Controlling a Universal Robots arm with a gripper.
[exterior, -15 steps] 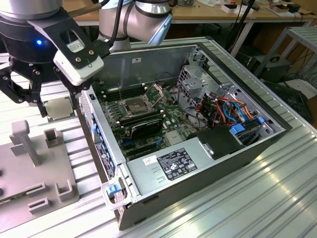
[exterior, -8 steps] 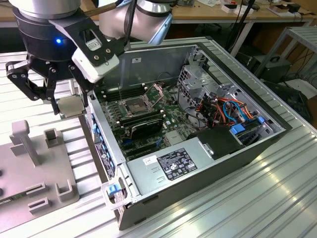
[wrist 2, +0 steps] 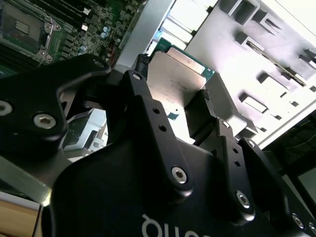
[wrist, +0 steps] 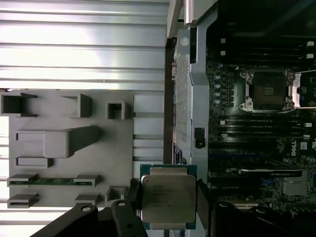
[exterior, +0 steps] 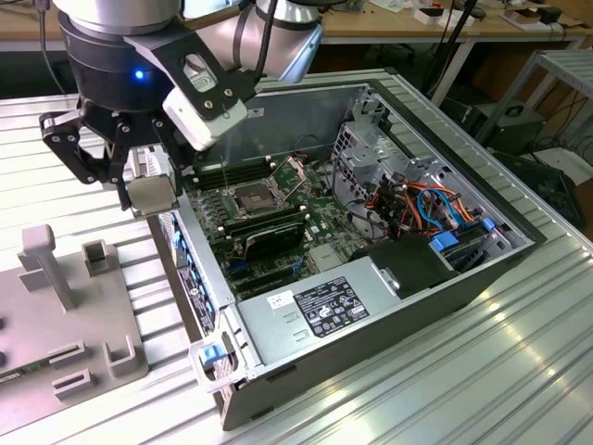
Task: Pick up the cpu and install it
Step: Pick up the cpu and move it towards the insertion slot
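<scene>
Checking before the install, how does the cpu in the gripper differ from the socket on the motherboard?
The cpu has a silver-grey metal top; the socket is dark inside a metal frame. The cpu is clamped in the gripper near the case wall; the socket sits empty on the motherboard. Both are square.

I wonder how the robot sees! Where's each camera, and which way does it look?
Exterior view: off the arm, looking down into the open grey metal computer case; shows the arm's black gripper.
First wrist view: at the wrist, looking past the gripper at the silver-grey square cpu, grey plastic fixture tray and empty black socket.
Second wrist view: at the wrist, close behind the gripper, facing the cpu.
Shared: both wrist views show the gripper shut on the cpu, and the socket.
</scene>
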